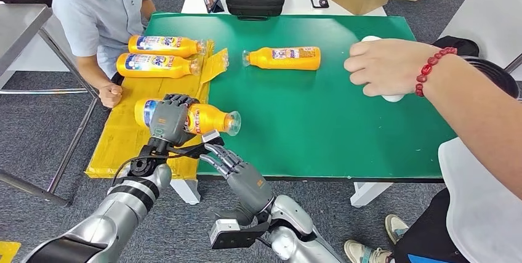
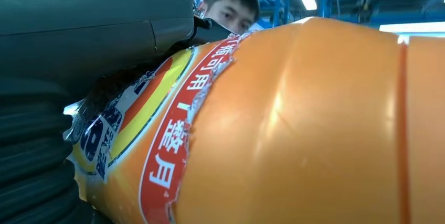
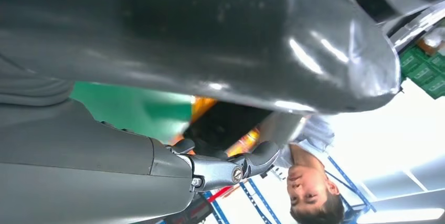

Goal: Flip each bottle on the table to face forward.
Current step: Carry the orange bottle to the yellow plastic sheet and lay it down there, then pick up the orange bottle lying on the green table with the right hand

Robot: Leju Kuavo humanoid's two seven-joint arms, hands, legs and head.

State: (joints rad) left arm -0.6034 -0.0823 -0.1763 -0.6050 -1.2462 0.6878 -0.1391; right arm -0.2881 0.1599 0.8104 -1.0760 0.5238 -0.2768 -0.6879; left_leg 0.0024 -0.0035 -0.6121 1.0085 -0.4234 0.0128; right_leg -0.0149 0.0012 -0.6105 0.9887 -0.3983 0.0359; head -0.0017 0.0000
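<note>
On the near left of the green desk [image 1: 320, 121], over its yellow cardboard sheet [image 1: 123, 140], the left robot hand [image 1: 167, 118] wraps its fingers around an orange plastic bottle with a blue-and-white label [image 1: 206, 118], held sideways in the air, seemingly to roll it label-forward. Just right, the right robot hand [image 1: 237, 170] hovers empty, fingers spread, at the desk's near edge, probably ready to steady the cap end. Farther back, two similar bottles [image 1: 161, 55] lie by a seated person, another orange bottle [image 1: 284, 57] lies mid-desk, and a person's hand with a red bead bracelet [image 1: 381, 66] covers a white object.
</note>
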